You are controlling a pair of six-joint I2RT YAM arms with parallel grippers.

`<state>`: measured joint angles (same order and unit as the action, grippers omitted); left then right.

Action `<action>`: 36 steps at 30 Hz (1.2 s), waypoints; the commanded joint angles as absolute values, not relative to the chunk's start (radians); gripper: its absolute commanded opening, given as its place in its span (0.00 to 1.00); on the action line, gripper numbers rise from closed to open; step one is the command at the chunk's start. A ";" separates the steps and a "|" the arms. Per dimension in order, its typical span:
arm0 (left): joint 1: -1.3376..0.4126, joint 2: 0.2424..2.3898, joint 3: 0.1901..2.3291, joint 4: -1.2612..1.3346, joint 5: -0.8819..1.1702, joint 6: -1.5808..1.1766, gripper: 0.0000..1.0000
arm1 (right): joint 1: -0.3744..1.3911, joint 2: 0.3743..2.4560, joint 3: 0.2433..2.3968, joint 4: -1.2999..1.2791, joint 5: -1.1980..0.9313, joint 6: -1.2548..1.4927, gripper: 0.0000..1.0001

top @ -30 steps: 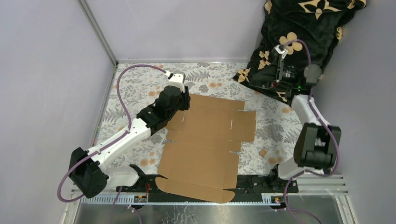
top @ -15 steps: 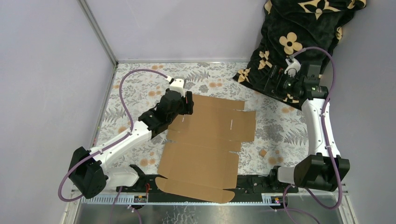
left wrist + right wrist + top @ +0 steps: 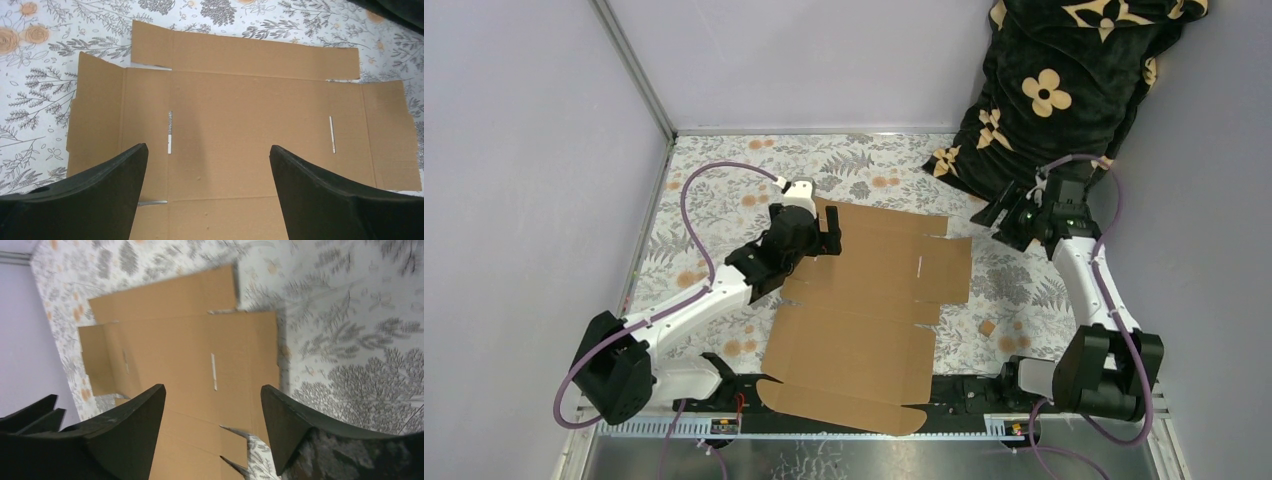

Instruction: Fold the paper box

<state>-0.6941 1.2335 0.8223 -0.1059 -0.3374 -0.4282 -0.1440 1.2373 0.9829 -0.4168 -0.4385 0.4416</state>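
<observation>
The paper box (image 3: 864, 300) lies unfolded and flat on the floral table, a brown cardboard sheet with flaps and slits. My left gripper (image 3: 829, 228) hovers over its far left part. In the left wrist view the gripper (image 3: 208, 146) is wide open, with only the flat sheet (image 3: 240, 100) showing below and between the fingers. My right gripper (image 3: 1002, 215) hangs off the sheet's far right corner, above the tablecloth. In the right wrist view the gripper (image 3: 212, 387) is open and holds nothing, and it faces the paper box (image 3: 180, 340) from the right.
A black blanket with beige flowers (image 3: 1064, 80) is piled at the back right, close behind the right arm. Grey walls (image 3: 524, 200) close in the left and far sides. The sheet's near flap overhangs the metal rail (image 3: 824, 440) at the front.
The left gripper opened wide and slid slightly toward the sheet's middle. The right arm swung down from the blanket to the sheet's far right corner, its jaws narrowing a little.
</observation>
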 commanded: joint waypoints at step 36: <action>-0.702 1.244 0.759 -0.108 -0.357 -0.523 0.99 | 0.069 1.402 0.711 -0.050 -0.166 0.380 0.63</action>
<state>-0.6952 1.2667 0.7662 -0.1143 -0.3473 -0.5156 0.0647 1.3842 0.7357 -0.1249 -0.1753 0.3710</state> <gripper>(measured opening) 0.986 0.632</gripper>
